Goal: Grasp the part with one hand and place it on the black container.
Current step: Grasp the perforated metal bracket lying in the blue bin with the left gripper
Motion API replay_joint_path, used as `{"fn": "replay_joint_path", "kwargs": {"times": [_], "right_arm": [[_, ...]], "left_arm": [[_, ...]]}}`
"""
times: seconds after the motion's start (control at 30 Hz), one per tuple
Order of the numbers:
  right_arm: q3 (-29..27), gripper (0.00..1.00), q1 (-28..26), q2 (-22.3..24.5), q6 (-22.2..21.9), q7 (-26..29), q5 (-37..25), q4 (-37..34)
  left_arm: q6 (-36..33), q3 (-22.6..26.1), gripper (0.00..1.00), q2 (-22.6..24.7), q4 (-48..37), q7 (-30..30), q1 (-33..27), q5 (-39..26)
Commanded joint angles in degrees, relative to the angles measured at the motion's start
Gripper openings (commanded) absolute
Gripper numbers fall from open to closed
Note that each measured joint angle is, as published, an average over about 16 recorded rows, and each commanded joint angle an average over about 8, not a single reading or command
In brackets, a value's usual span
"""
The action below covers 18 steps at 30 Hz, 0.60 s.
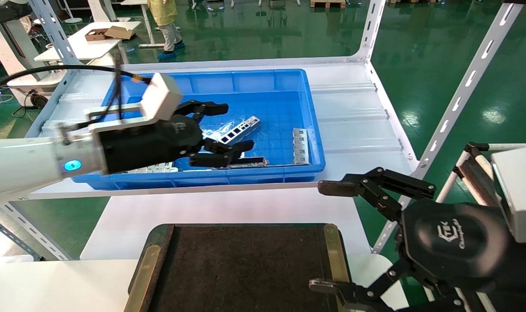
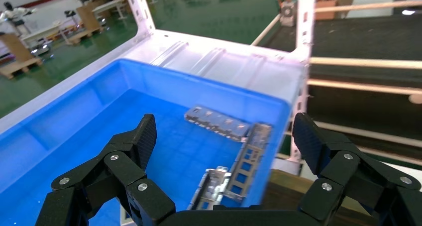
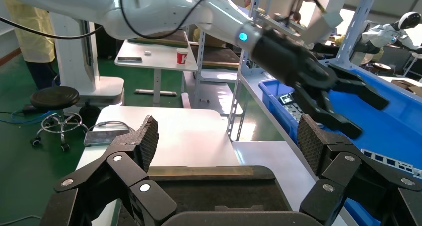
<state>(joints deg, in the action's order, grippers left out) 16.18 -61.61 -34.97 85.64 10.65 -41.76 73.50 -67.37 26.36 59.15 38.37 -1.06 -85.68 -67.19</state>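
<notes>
The part (image 1: 239, 131), a silver-grey bar with a row of rectangular cutouts, lies on the floor of the blue bin (image 1: 211, 74). My left gripper (image 1: 226, 130) hovers above the bin, open and empty, and in the head view the bar shows between its spread fingers. In the left wrist view my left gripper (image 2: 224, 136) is open over the bin floor. The black container (image 1: 245, 268), a flat dark tray with brass-coloured side strips, lies on the white table in front of the bin; it also shows in the right wrist view (image 3: 219, 191). My right gripper (image 1: 330, 237) is open and empty beside the tray's right edge.
Other metal pieces lie in the bin: a grey bracket (image 1: 300, 146) by the right wall, a dark bar (image 1: 245, 162) along the front wall, more under my left arm. The left wrist view shows a bracket (image 2: 216, 121) and a slotted bar (image 2: 251, 154). White rack uprights (image 1: 462, 91) flank the shelf.
</notes>
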Motion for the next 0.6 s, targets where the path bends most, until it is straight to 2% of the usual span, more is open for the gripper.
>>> {"fn": "replay_joint_path", "kwargs": {"times": [0.03,0.3,0.53,0.57,0.6], "right_arm": [[0.01,1.0,0.0,0.0,0.0,0.0,0.01,0.0],[0.04,1.0,-0.01,0.02,-0.02,-0.02,0.03,0.0],[0.07,1.0,-0.02,0.03,-0.03,-0.04,0.05,0.0],[0.08,0.97,-0.02,0.03,-0.03,-0.04,0.05,0.0],[0.08,0.89,-0.02,0.03,-0.04,-0.04,0.05,0.0]], "left_arm": [[1.0,0.67,1.0,2.17,-3.97,1.5,-1.69,-1.34],[7.93,2.07,1.0,9.77,-18.42,7.41,-6.8,-4.76],[14.68,2.82,1.0,14.53,-28.2,11.39,-9.23,-6.61],[15.59,2.87,1.0,15.04,-29.23,11.88,-9.43,-6.75],[16.47,2.91,1.0,15.51,-30.18,12.36,-9.59,-6.87]]}}
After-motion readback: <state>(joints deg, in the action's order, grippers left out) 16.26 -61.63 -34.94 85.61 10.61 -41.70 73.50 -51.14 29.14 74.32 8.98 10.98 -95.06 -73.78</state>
